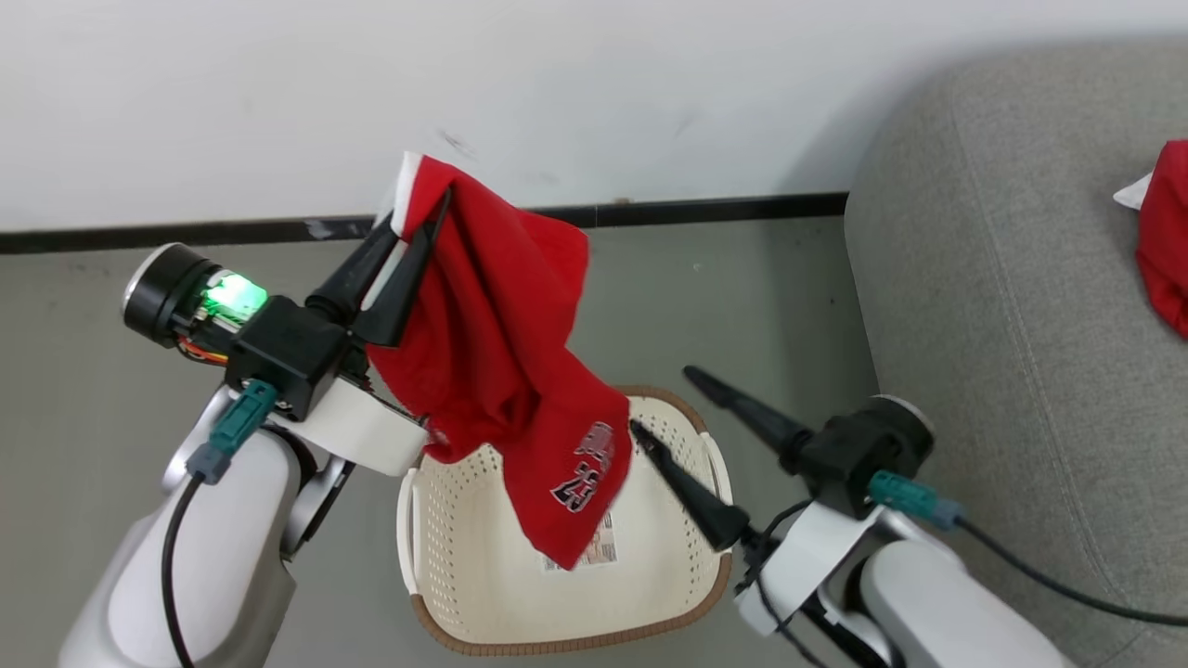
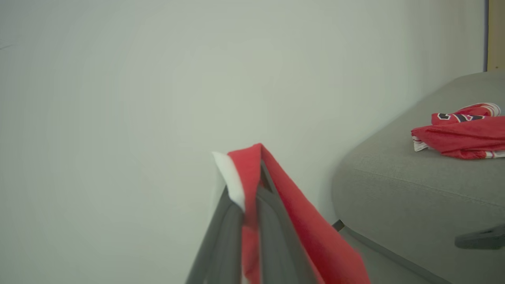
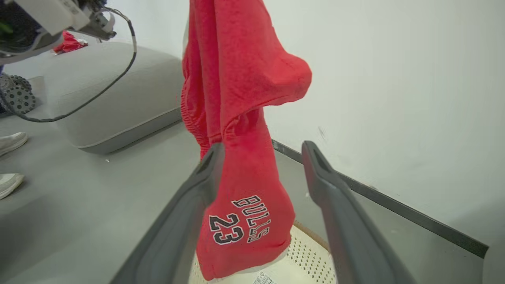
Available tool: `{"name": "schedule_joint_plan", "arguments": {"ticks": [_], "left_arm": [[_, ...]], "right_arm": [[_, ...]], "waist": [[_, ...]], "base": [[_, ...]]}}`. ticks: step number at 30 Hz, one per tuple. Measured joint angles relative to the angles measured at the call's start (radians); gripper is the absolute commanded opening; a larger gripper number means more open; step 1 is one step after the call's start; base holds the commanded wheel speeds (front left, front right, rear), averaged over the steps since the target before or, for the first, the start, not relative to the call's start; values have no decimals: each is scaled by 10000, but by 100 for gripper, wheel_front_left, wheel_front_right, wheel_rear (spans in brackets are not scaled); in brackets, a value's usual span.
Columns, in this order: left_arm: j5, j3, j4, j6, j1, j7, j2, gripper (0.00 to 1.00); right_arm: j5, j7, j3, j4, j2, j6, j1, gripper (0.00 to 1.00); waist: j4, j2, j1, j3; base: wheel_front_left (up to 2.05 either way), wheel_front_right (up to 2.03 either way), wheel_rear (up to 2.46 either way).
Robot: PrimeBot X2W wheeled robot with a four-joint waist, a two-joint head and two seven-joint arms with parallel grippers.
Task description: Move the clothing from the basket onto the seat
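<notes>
1. White wall [image 1: 278,93] and grey floor [image 1: 93,371] back the scene. The basket [image 1: 557,640] sits on the floor between my arms, with the sofa [image 1: 1002,278] to my right.
2. My left end effector [image 1: 422,209] is clamped on the white-trimmed edge of a red garment [image 1: 501,315], held high above the basket.
3. The garment hangs with its long axis straight down, and its printed hem dangles over the basket's inside.
4. My right end effector [image 1: 661,399] is spread wide and holds nothing. Its fingers flank the hanging hem, and I cannot tell whether one touches the cloth.
5. A second garment [image 1: 1168,241] already lies on the sofa.
6. The coming move turns on one relation: the sofa lies to the right of the gripped cloth, beyond my right arm, which is the nearer one. I judge the left arm must carry the garment rightward, high enough for the hem to clear the basket rim and the sofa's edge, or hand it across.
</notes>
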Motion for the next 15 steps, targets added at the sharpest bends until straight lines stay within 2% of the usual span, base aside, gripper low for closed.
{"name": "schedule_joint_plan", "arguments": {"ticks": [7, 15], "left_arm": [[-8, -435, -242, -134, 115, 560, -125, 0], [-105, -802, -499, -221, 178, 1177, -355, 0]], "right_arm": [[-182, 0, 518, 138, 104, 0, 11, 100], [-788, 0, 236, 418, 209, 0, 305, 100]], "waist": [[141, 0, 0, -718], [316, 0, 0, -1399]], "base": [[0, 0, 0], [0, 0, 0]]}}
